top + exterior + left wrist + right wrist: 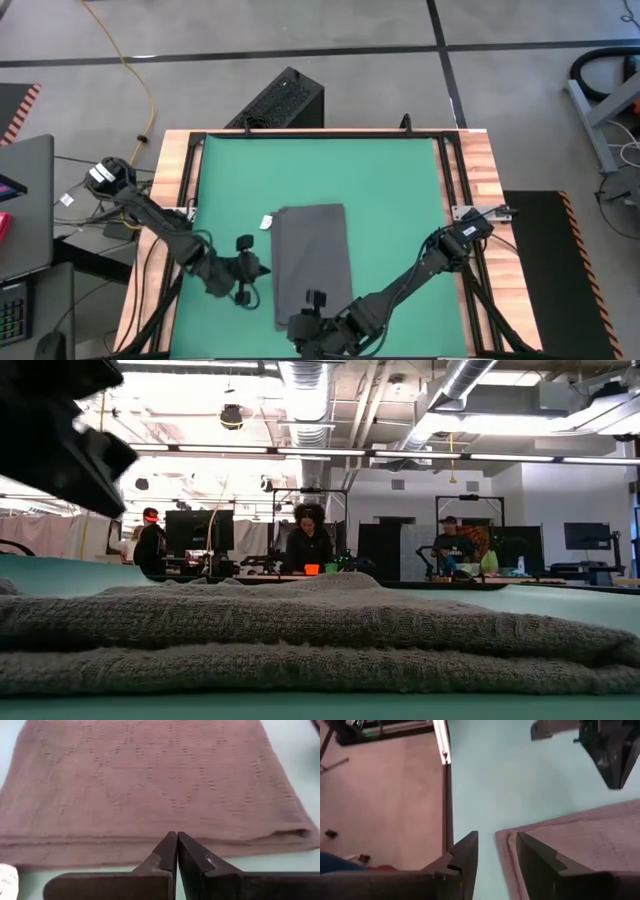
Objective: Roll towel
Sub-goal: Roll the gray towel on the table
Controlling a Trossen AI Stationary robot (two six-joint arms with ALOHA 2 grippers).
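Observation:
The dark grey towel (312,262) lies folded into a long strip on the green mat (390,190), its white tag (267,222) at the far left corner. In the low view the towel (320,635) shows as stacked layers. My left gripper (262,270) is shut, and its tips (176,839) are at the towel's left long edge (150,847). My right gripper (316,302) is open at the towel's near end. In the right wrist view its fingers (495,840) stand on either side of a towel corner (504,836). My left gripper comes slanting down from the table's left, its shut fingertips at the towel's folded left edge (150,847); I cannot tell whether they touch it. My right gripper has one finger (532,857) over the cloth and one over the mat; I cannot tell whether it touches.
The mat covers a wooden table with a dark rail frame (455,170). A black box (280,100) stands on the floor beyond the far edge. People and desks show in the room behind (310,540). There is bare mat to the towel's right and far side.

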